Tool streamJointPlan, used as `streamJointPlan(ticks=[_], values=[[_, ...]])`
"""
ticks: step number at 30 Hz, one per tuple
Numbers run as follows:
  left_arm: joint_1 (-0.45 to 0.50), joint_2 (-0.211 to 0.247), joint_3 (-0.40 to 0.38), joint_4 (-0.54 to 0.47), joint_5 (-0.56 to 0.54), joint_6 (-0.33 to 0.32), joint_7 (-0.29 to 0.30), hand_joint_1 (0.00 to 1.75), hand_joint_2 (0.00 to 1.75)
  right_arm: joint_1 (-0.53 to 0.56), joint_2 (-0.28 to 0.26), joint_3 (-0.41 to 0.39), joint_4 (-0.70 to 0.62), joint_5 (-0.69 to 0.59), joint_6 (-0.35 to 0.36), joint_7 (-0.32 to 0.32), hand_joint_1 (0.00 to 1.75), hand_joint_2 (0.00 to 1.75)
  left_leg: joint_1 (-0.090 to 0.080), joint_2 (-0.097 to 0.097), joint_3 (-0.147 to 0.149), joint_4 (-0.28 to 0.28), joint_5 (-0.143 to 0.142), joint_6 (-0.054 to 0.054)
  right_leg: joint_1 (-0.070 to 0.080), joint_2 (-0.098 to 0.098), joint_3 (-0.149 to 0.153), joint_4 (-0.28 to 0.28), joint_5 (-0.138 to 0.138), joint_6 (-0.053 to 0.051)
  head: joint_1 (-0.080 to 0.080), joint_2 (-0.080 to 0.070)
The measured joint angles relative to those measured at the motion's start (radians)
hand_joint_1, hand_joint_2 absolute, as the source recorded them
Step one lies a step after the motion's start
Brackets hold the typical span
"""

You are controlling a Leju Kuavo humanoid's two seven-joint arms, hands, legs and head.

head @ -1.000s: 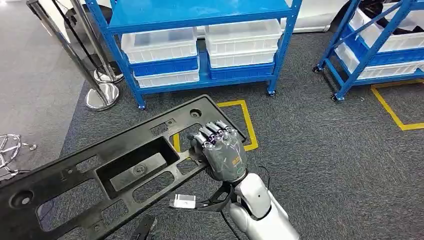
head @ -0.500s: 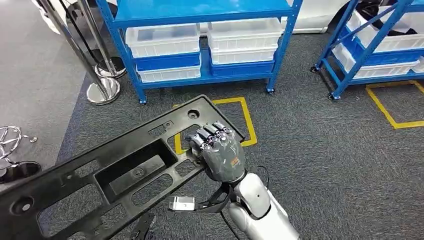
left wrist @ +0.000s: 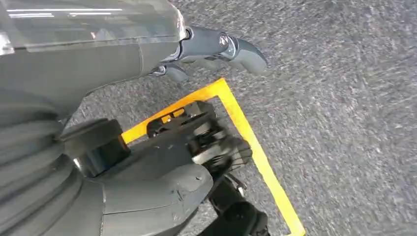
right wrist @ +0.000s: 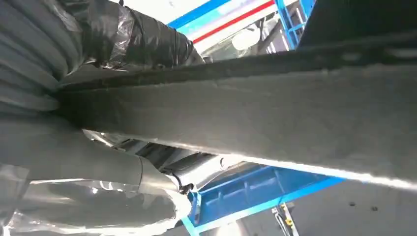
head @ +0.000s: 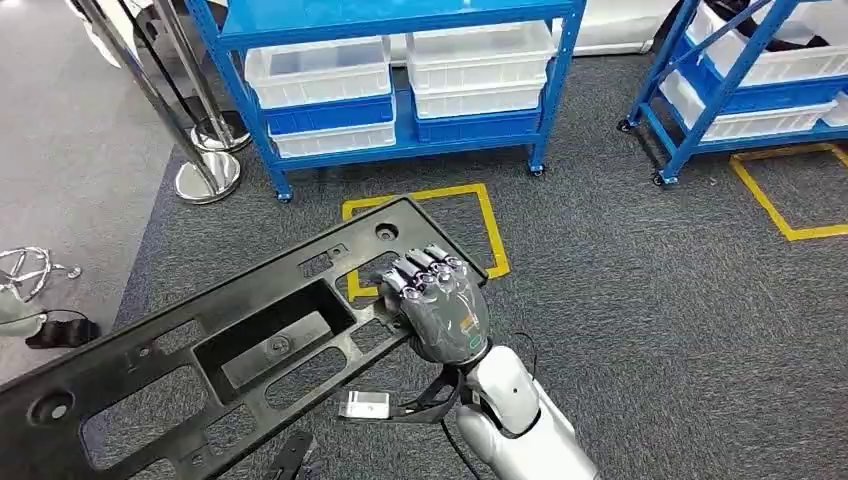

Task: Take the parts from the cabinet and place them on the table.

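While the robot stands on grey carpet [head: 640,290], the chrome base of a wheeled stool stands at the far left on the floor, with chrome stanchion bases [head: 205,175] beyond it. A long black plastic panel [head: 230,345] stretches from the near left up toward the centre, held tilted above the floor over a yellow taped square [head: 480,215]. The left hand [left wrist: 147,196] appears in its wrist view, but whether it grips anything cannot be told. The right hand [head: 440,305] clamps the panel's right end, fingers curled over its edge. Behind stands a blue shelf rack [head: 400,25] carrying white bins [head: 320,70], and a second blue rack [head: 745,70] sits at the far right.
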Motion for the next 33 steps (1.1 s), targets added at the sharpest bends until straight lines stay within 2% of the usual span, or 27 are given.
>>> streamJointPlan(ticks=[1,2,3,5,6,7,8,10,11,12,13,15,16,17,20,21,22,23,25,26,27,28,29,30,31,32,33], values=[[-0.002,0.0,0.0,0.0,-0.002,0.0,0.0,0.0,1.75,-0.001,0.0,0.0,0.0,-0.005,0.002,0.003,1.75,1.75,-0.005,-0.002,0.044,-0.081,-0.006,0.01,-0.001,-0.001,-0.001,0.0,0.004,0.003,0.0,0.0],[-0.003,0.0,-0.001,0.0,-0.005,0.0,0.001,0.0,1.75,-0.002,0.0,0.0,0.0,-0.015,0.01,0.005,1.75,1.75,-0.009,-0.002,0.061,-0.108,-0.008,0.01,0.0,-0.001,-0.004,-0.001,0.012,0.011,0.001,0.0],[-0.003,0.0,-0.002,0.0,-0.005,0.0,0.001,0.0,1.75,-0.002,0.0,0.0,0.0,-0.025,0.018,0.005,1.75,1.75,-0.013,-0.004,0.057,-0.106,-0.002,0.01,-0.005,-0.002,-0.004,-0.006,0.019,0.017,0.0,0.0],[-0.002,0.002,-0.002,0.0,-0.003,0.005,0.004,0.0,1.75,-0.002,0.0,0.001,-0.003,-0.048,0.031,0.002,1.75,1.75,-0.018,-0.004,0.051,-0.114,0.01,0.021,-0.008,-0.002,-0.003,-0.019,0.036,0.03,0.0,0.0],[-0.002,0.002,-0.002,0.0,-0.001,0.006,0.004,0.0,1.75,-0.003,-0.001,0.001,-0.005,-0.056,0.034,-0.001,1.75,1.75,-0.006,-0.001,0.053,-0.144,0.034,0.03,-0.001,0.0,-0.006,-0.022,0.037,0.035,0.0,0.0],[-0.005,0.002,-0.002,0.0,0.002,0.008,0.004,0.0,1.75,-0.006,-0.003,0.002,-0.006,-0.069,0.041,-0.005,1.75,1.75,-0.006,0.005,0.054,-0.152,0.047,0.033,-0.004,0.0,-0.014,-0.012,0.014,0.038,0.001,0.0],[-0.008,0.002,-0.002,0.0,0.006,0.009,0.003,0.0,1.75,-0.011,-0.004,0.002,-0.006,-0.08,0.045,-0.009,1.75,1.75,-0.006,0.005,0.044,-0.156,0.058,0.045,-0.005,0.001,-0.032,0.034,-0.042,0.041,0.001,0.0],[-0.009,0.003,-0.002,0.0,0.006,0.009,0.001,0.0,1.75,-0.011,-0.006,0.004,-0.006,-0.098,0.047,-0.018,1.75,1.75,-0.007,0.006,0.023,-0.151,0.07,0.045,-0.006,0.001,-0.076,0.178,-0.135,0.049,0.001,0.0],[-0.008,0.004,-0.002,0.0,0.005,0.009,0.0,0.0,1.75,-0.011,-0.007,0.004,-0.006,-0.104,0.047,-0.019,1.75,1.75,-0.007,0.006,0.011,-0.147,0.074,0.045,-0.007,0.001,-0.092,0.238,-0.152,0.053,0.001,0.0],[-0.008,0.005,-0.002,0.0,0.002,0.009,-0.002,0.0,1.75,-0.011,-0.009,0.005,-0.006,-0.107,0.047,-0.019,1.75,1.75,-0.007,0.006,-0.002,-0.14,0.078,0.043,-0.008,0.001,-0.09,0.26,-0.141,0.057,0.001,0.0],[-0.007,0.006,-0.002,0.0,-0.002,0.01,-0.002,0.0,1.75,-0.011,-0.011,0.005,-0.006,-0.108,0.047,-0.02,1.75,1.75,-0.006,0.006,-0.013,-0.133,0.08,0.042,-0.011,0.0,-0.067,0.239,-0.113,0.059,0.001,0.0],[-0.008,0.008,-0.003,0.0,-0.01,0.016,-0.001,0.0,1.75,-0.011,-0.012,0.005,-0.009,-0.113,0.044,-0.024,1.75,1.75,-0.004,0.005,-0.034,-0.112,0.082,0.037,-0.017,-0.001,0.038,0.091,-0.052,0.061,0.001,0.0],[-0.008,0.01,-0.003,0.0,-0.012,0.018,0.001,0.0,1.75,-0.011,-0.012,0.005,-0.013,-0.119,0.043,-0.028,1.75,1.75,-0.004,0.005,-0.043,-0.098,0.08,0.031,-0.019,-0.003,0.086,0.01,-0.066,0.059,0.001,0.0],[-0.009,0.012,-0.004,0.0,-0.013,0.018,0.001,0.0,1.75,-0.009,-0.012,0.005,-0.02,-0.122,0.042,-0.037,1.75,1.75,-0.009,0.005,-0.056,-0.088,0.079,0.025,-0.008,-0.001,0.097,-0.009,-0.078,0.054,0.0,0.0],[-0.005,0.016,-0.006,0.0,-0.018,0.014,-0.003,0.0,1.75,0.001,-0.017,0.005,-0.029,-0.121,0.036,-0.048,1.75,1.75,-0.006,0.005,-0.059,-0.085,0.09,0.006,-0.005,0.002,0.086,-0.008,-0.07,0.034,0.001,0.0],[-0.004,0.018,-0.007,0.0,-0.023,0.013,-0.005,0.0,1.75,0.004,-0.018,0.005,-0.031,-0.121,0.035,-0.049,1.75,1.75,-0.005,0.004,-0.062,-0.083,0.091,0.001,-0.008,0.001,0.085,-0.015,-0.063,0.023,0.0,0.0],[-0.003,0.019,-0.008,0.0,-0.023,0.015,-0.005,0.0,1.75,0.006,-0.019,0.005,-0.034,-0.121,0.034,-0.051,1.75,1.75,-0.001,0.003,-0.069,-0.069,0.07,-0.006,-0.011,-0.001,0.083,-0.018,-0.057,0.014,0.001,0.0],[-0.003,0.02,-0.01,0.0,-0.023,0.016,-0.007,0.0,1.75,0.006,-0.019,0.005,-0.036,-0.121,0.034,-0.052,1.75,1.75,-0.001,0.002,-0.084,-0.029,0.031,-0.011,-0.012,-0.002,0.079,-0.019,-0.052,0.007,0.0,0.0],[-0.001,0.021,-0.01,0.0,-0.022,0.019,-0.008,0.0,1.75,0.01,-0.019,0.006,-0.039,-0.122,0.033,-0.055,1.75,1.75,0.004,0.002,-0.138,0.116,-0.054,-0.02,-0.01,-0.002,0.067,-0.019,-0.044,0.002,0.0,0.0],[0.001,0.021,-0.01,0.0,-0.022,0.019,-0.01,0.0,1.75,0.014,-0.019,0.006,-0.039,-0.123,0.033,-0.056,1.75,1.75,0.005,0.002,-0.162,0.187,-0.081,-0.023,-0.009,0.0,0.06,-0.017,-0.04,0.002,0.0,0.0],[0.003,0.021,-0.011,0.0,-0.022,0.019,-0.013,0.0,1.75,0.016,-0.019,0.006,-0.039,-0.123,0.033,-0.056,1.75,1.75,0.005,0.002,-0.167,0.213,-0.081,-0.024,-0.009,0.002,0.055,-0.016,-0.037,0.004,0.0,0.0],[0.005,0.021,-0.011,0.0,-0.02,0.019,-0.016,0.0,1.75,0.017,-0.019,0.006,-0.039,-0.123,0.033,-0.056,1.75,1.75,0.005,0.002,-0.149,0.19,-0.059,-0.023,-0.009,0.007,0.051,-0.014,-0.034,0.005,0.0,0.0],[0.005,0.021,-0.011,0.0,-0.016,0.02,-0.017,0.0,1.75,0.017,-0.019,0.006,-0.039,-0.123,0.034,-0.057,1.75,1.75,0.005,0.0,-0.112,0.132,-0.024,-0.02,-0.009,0.016,0.048,-0.013,-0.032,0.008,0.0,0.0],[0.005,0.021,-0.011,0.0,-0.01,0.024,-0.018,0.0,1.75,0.016,-0.019,0.008,-0.04,-0.123,0.037,-0.057,1.75,1.75,0.005,-0.009,-0.058,0.043,0.018,-0.014,-0.009,0.022,0.047,-0.012,-0.03,0.01,0.0,0.0],[0.005,0.021,-0.011,0.0,-0.005,0.027,-0.019,0.0,1.75,0.015,-0.019,0.01,-0.042,-0.123,0.04,-0.058,1.75,1.75,0.005,-0.034,-0.007,-0.048,0.045,-0.005,-0.009,0.029,0.047,-0.012,-0.029,0.013,0.0,0.0],[0.005,0.023,-0.011,0.0,-0.003,0.028,-0.02,0.0,1.75,0.012,-0.019,0.013,-0.043,-0.123,0.04,-0.058,1.75,1.75,0.004,-0.07,0.021,-0.082,0.024,0.003,-0.009,0.033,0.041,-0.013,-0.024,0.02,0.001,0.0],[0.006,0.022,-0.011,0.0,-0.001,0.028,-0.021,0.0,1.75,0.009,-0.019,0.018,-0.043,-0.122,0.044,-0.058,1.75,1.75,0.001,-0.068,0.018,-0.097,0.03,0.001,-0.012,0.041,0.039,-0.014,-0.017,0.027,-0.001,0.0]])
